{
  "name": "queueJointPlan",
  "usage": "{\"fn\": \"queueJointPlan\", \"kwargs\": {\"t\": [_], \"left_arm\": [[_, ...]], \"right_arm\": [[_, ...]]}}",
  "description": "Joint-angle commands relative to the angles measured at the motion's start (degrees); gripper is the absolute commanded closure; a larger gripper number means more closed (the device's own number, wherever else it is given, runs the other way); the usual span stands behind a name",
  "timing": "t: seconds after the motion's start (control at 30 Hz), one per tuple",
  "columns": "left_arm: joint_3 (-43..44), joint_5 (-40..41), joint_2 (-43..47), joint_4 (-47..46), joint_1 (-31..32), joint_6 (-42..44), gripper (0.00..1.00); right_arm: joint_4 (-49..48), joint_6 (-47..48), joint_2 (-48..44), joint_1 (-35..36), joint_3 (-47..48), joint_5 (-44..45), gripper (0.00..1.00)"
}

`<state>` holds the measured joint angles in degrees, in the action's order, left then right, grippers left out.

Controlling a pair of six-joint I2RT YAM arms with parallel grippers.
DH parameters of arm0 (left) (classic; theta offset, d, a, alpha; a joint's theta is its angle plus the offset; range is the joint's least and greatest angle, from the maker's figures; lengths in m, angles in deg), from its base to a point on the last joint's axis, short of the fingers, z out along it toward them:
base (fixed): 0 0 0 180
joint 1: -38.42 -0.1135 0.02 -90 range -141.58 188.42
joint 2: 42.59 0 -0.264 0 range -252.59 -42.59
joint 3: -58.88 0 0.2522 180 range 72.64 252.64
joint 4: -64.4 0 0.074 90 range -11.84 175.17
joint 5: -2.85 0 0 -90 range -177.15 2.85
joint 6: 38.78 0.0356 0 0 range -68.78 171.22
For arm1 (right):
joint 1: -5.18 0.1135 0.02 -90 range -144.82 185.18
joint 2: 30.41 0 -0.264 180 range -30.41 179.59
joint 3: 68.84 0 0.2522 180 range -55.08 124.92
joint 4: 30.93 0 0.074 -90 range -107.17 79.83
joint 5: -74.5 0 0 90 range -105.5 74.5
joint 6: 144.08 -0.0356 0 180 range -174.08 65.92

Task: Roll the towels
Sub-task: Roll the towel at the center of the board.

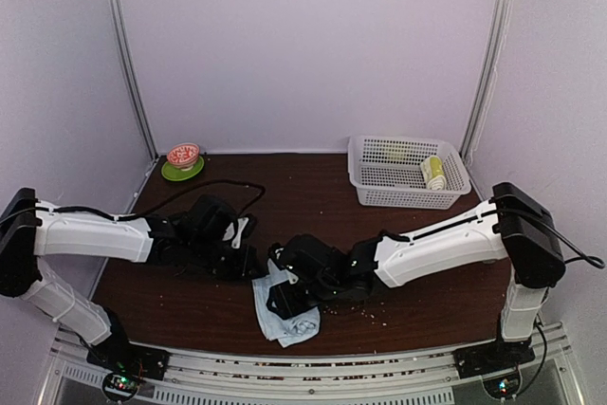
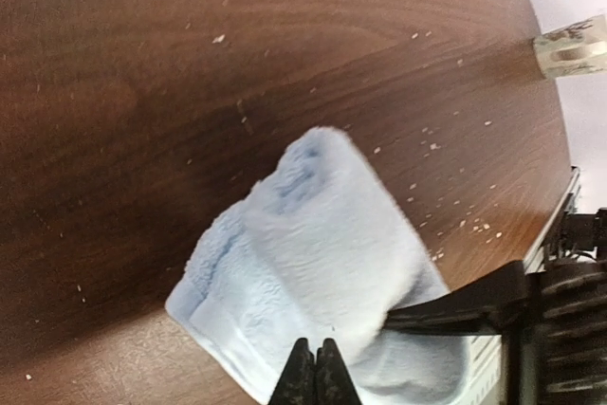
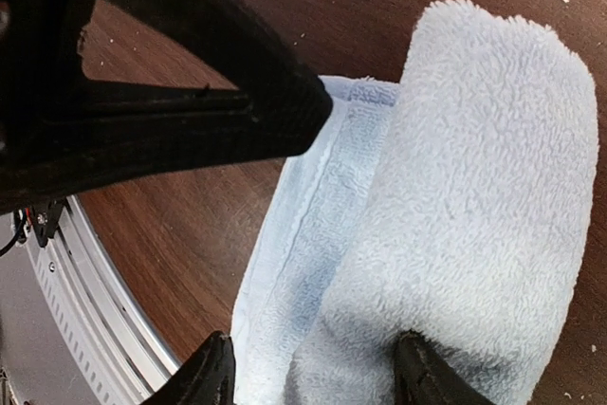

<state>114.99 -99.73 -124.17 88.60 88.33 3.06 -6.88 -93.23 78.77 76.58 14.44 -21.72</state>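
We see the pale-blue towel (image 1: 292,327) lying on the desk (image 1: 313,187) at the lower centre of the top view, partly rolled into a thick soft roll with a flat tail beside it. The right hand (image 3: 318,381) stands half wide, its fingers down astride the near end of the towel, one against the roll. The left hand (image 2: 315,377) is pressed fully closed, holding nothing, just beside the towel. The yellow-and-white can (image 1: 433,173) sits in the white basket (image 1: 398,198) at the upper right
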Motion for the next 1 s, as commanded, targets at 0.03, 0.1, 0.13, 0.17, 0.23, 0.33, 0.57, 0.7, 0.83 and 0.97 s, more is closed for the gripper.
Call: {"fn": "queueJointPlan", "kwargs": {"t": [0.03, 0.1, 0.13, 0.17, 0.23, 0.33, 0.57, 0.7, 0.83, 0.97], "left_arm": [[3.8, -0.1, -0.5, -2.7, -0.4, 0.1, 1.0], [5.5, -1.1, -2.8, -2.8, -0.4, 0.8, 1.0], [6.2, -1.6, -4.0, -3.0, -0.4, 1.0, 1.0], [6.5, -1.9, -5.2, -3.4, -0.4, 1.0, 1.0], [6.8, -2.6, -7.3, -4.9, -0.6, 0.9, 1.0], [6.8, -4.5, -10.3, -7.9, -0.9, 0.0, 1.0], [4.6, -6.3, -13.9, -10.8, -1.9, -1.2, 1.0], [3.6, -7.7, -16.5, -12.3, -2.1, -1.7, 1.0], [2.7, -7.7, -17.8, -13.0, -2.1, -2.4, 1.0], [1.6, -7.2, -18.2, -13.2, -2.2, -3.0, 1.0]], "right_arm": [[-1.4, 0.3, 2.5, 0.4, -1.5, 0.1, 0.42], [-1.5, 0.2, 2.5, 0.4, -1.5, 0.1, 0.42], [-1.5, 0.2, 2.5, 0.4, -1.5, 0.2, 0.42], [-1.6, 0.2, 2.4, 0.4, -1.5, 0.2, 0.42], [-1.5, 0.3, 2.4, 0.4, -1.5, 0.2, 0.42], [-1.5, 0.2, 2.5, 0.4, -1.5, 0.2, 0.42], [-1.5, 1.1, 0.4, 0.5, -2.6, 0.2, 0.42], [0.5, 2.9, -1.0, 0.7, -1.2, -0.8, 0.41], [3.3, 4.4, -2.4, 1.0, 0.7, -1.0, 0.41], [4.2, 4.6, -5.0, 1.1, 0.5, -0.7, 0.4]]}}
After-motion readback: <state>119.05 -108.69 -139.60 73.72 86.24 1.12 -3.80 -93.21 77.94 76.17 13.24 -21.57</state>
